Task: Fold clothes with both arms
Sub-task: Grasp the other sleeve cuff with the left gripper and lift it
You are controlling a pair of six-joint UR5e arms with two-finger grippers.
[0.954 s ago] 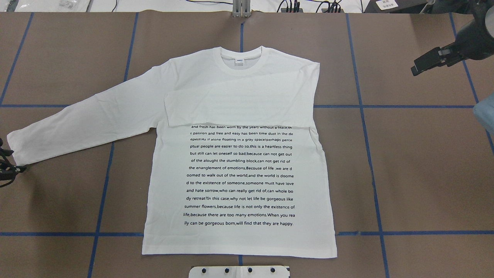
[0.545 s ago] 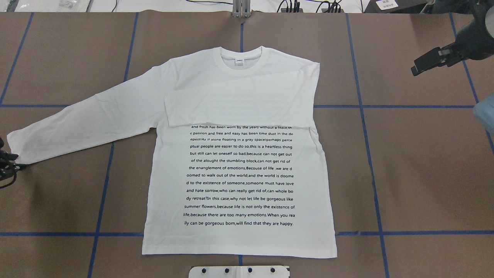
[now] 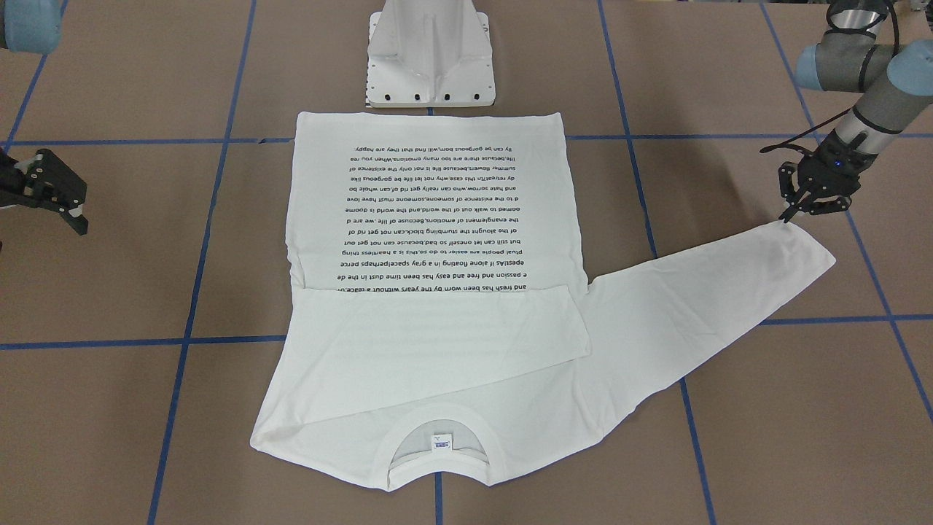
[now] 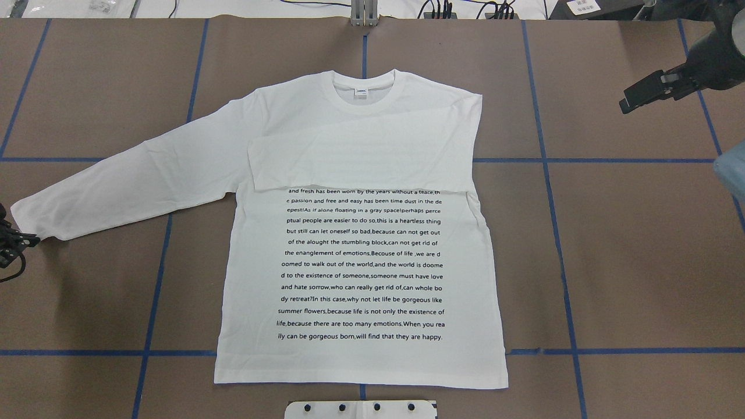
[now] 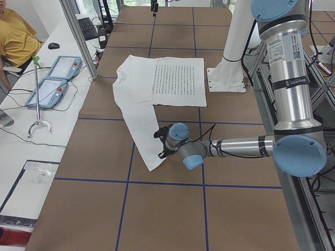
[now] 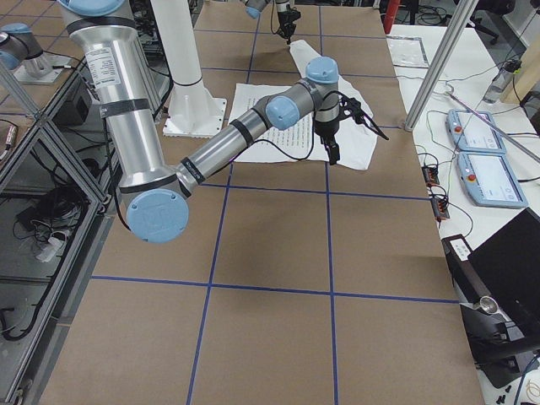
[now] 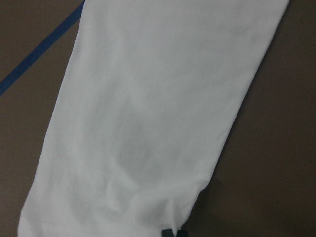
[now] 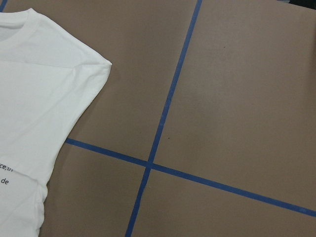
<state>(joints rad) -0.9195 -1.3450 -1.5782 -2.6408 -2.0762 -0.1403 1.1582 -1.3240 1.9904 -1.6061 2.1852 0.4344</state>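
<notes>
The white long-sleeved T-shirt (image 4: 361,262) lies flat, print up, collar toward the table's far side. One sleeve is folded across the chest (image 4: 361,157). The other sleeve (image 4: 128,180) stretches out to my left. My left gripper (image 4: 28,238) sits low at that sleeve's cuff corner, also seen from the front (image 3: 789,215). In the left wrist view its fingertips (image 7: 170,232) are together on the puckered cuff edge. My right gripper (image 4: 628,103) hovers open and empty off the shirt's right, also in the front view (image 3: 82,211).
The white pedestal base (image 3: 430,58) stands at the shirt's hem. Blue tape lines (image 4: 547,160) grid the brown table. Two teach pendants (image 5: 52,78) and a seated person in yellow (image 5: 13,36) are beyond the far edge.
My left gripper has shifted slightly inward at the cuff, and the cuff's near corner has drawn in with it. The right gripper has stayed where it was.
</notes>
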